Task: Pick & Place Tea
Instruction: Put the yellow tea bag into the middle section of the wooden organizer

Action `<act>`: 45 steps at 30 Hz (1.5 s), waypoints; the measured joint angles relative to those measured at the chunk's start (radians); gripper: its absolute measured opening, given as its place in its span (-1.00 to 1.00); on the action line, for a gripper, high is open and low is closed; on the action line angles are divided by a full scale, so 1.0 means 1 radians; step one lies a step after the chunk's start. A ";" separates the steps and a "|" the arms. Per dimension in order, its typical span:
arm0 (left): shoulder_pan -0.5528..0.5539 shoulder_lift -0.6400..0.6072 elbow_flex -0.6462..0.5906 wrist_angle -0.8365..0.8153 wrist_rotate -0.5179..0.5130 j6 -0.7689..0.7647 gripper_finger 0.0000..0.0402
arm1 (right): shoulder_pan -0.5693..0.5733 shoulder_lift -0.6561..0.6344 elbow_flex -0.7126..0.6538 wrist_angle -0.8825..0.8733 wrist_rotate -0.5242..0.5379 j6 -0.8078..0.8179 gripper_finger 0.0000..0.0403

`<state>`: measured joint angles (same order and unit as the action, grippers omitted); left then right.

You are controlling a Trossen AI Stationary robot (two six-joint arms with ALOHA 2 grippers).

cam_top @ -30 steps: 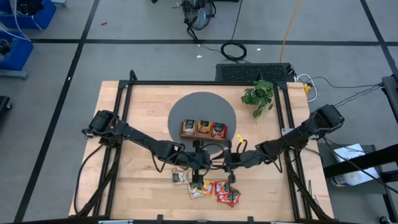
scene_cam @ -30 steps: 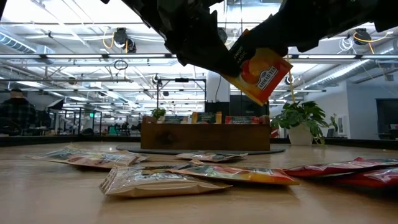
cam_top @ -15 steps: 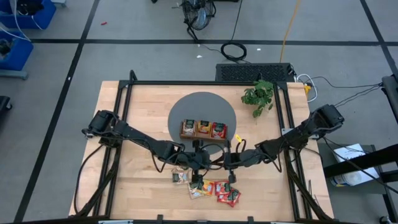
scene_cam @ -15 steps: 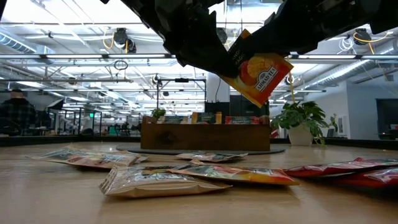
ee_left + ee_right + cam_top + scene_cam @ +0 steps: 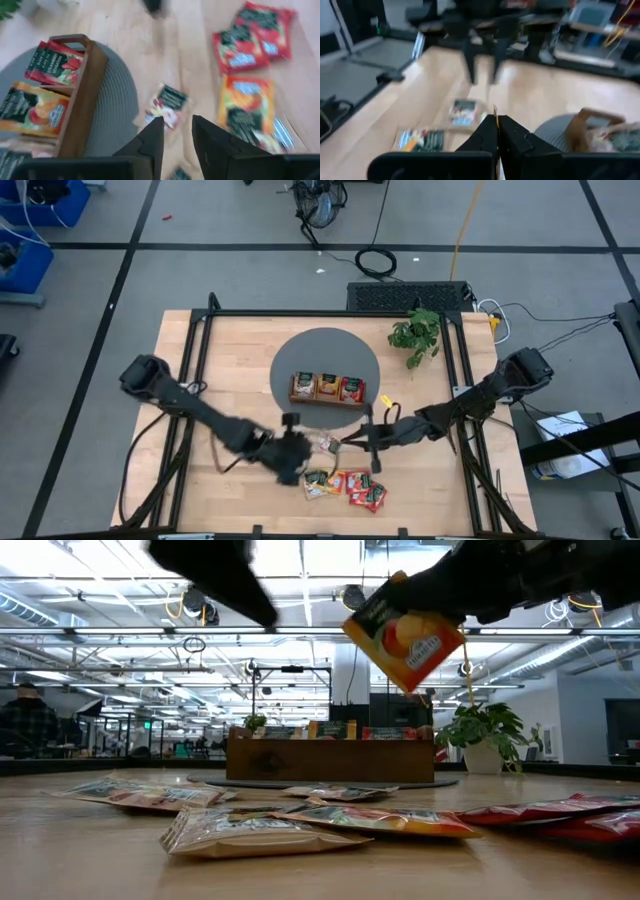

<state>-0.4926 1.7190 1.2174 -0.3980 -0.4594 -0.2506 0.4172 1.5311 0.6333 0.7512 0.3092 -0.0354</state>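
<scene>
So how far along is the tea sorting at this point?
The wooden tray already holds sachets in all three compartments. In hand: the right hand is shut on an orange sachet, held up in the air short of the tray. The left hand holds nothing. Left: several loose sachets on the table near the front edge.

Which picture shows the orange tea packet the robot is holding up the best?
The low view: the orange tea packet hangs in plain sight, pinched by the right gripper. The right wrist view shows only its thin edge between the fingers. The high view and the left wrist view don't clearly show it.
</scene>
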 joint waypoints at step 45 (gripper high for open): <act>-0.095 -0.149 -0.546 0.744 -0.390 0.146 -0.76 | -0.383 0.420 0.014 0.801 -0.387 -0.068 -1.00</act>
<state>-0.5873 1.5700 0.6716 0.3458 -0.8491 -0.1044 0.0344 1.9510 0.6478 1.5517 -0.0774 -0.1038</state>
